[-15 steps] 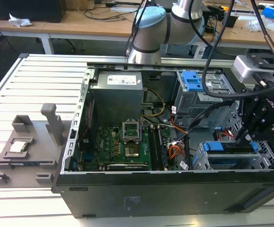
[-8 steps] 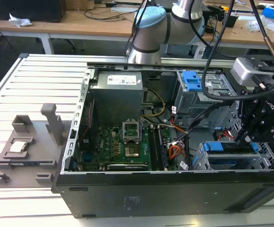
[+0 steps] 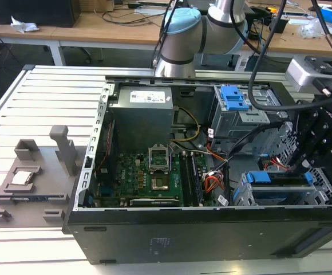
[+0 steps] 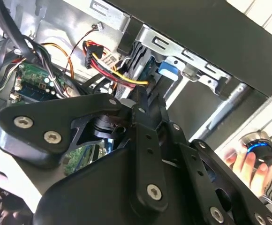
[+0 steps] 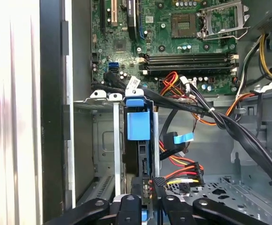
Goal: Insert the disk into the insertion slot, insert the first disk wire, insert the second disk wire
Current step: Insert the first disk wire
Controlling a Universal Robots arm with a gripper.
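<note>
Farthest from the gripper [image 3: 296,166], out toward the exterior view's left, a grey plastic jig [image 3: 26,183] lies on the slatted table [image 3: 46,109]. Nearer, inside the open computer case [image 3: 154,240], comes the green circuit board [image 3: 154,175], then a tall grey cage [image 3: 234,123] with a blue latch [image 3: 234,97] on top. Just beside the gripper, on its side toward the exterior view's left, the disk [image 3: 259,177] sits in the slot [image 3: 243,197] (blue frame showing at both ends). The gripper reaches down to the disk's near end. In the first wrist view a bundle of red, yellow and black wires [image 5: 185,174] ending in a black plug lies just beside it. The gripper is partly open; whether it is clamped on anything, I cannot tell. In the second wrist view a person's hand [image 4: 248,164] holds a small device [image 4: 258,143] with a blue ring, outside the case
</note>
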